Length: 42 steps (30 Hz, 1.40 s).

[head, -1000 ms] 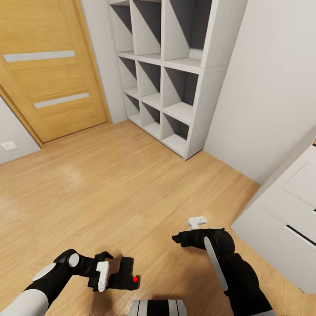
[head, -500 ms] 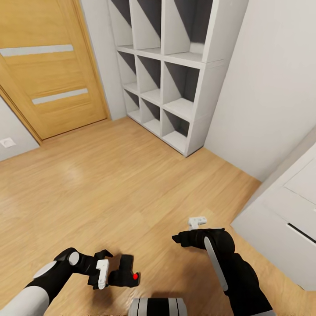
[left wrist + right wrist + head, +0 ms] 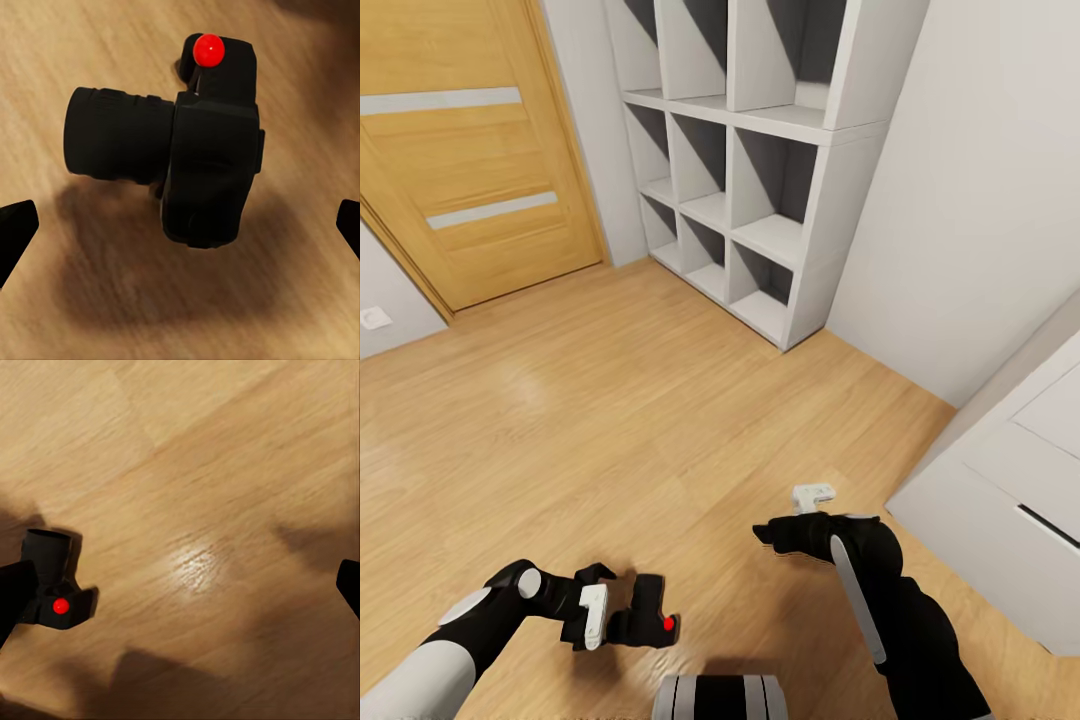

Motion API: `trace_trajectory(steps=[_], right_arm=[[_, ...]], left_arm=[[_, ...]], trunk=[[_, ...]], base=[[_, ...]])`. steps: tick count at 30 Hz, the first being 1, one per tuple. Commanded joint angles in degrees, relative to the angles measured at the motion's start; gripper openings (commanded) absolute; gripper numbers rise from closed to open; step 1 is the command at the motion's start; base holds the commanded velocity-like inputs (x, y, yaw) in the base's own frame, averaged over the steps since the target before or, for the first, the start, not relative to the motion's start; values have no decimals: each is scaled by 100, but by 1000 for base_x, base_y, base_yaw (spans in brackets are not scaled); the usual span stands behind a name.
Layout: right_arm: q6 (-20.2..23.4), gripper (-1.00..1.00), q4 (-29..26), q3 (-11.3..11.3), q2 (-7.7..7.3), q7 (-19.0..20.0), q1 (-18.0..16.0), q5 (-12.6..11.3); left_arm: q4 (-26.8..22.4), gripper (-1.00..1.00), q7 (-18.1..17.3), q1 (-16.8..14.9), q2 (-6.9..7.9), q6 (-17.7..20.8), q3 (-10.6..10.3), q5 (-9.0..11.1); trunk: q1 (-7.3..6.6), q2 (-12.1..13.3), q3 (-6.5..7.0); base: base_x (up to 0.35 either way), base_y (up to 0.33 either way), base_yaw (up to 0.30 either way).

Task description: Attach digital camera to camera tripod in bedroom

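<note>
Bedroom, light wood floor — robot reaching for the camera, nothing in hand yet.
Left gripper open above the digital camera, which rests on the floor, red button up, lens sideways. Right gripper carries nothing; fingertips wide apart in its wrist view. Beyond: white cube shelf against the wall, oak door to its left, white cabinet at right.

1 cam, 2 grippers, 1 door, 1 shelf unit
</note>
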Motion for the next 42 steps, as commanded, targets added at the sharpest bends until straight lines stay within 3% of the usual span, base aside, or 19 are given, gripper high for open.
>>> trace_trajectory(steps=[1, 8, 25, 36, 42], right_arm=[[25, 100, -129, -5, 1, -1, 6, -10], [25, 100, -510, -33, -2, -1, 38, 0], [25, 100, -607, -38, -2, -1, 47, 4], [25, 100, -612, -24, -2, -1, 48, 1], [25, 100, -613, -9, -2, -1, 48, 1]], left_arm=[[-4, 100, 6, -5, 4, -27, -20, -27], [8, 100, 16, -16, 5, -29, -25, -28], [11, 100, 18, -24, 0, -33, -26, -34], [135, 100, 7, -314, -7, -69, -24, -353], [242, 100, 4, -409, -7, -103, -25, -423]], trunk=[[-1, -2, -13], [-1, -2, -74], [-1, -2, -222], [-1, -2, -318], [-1, -2, -371]], base=[[0, 0, 0], [0, 0, -27], [0, 0, -59], [0, 0, -67], [0, 0, -68]])
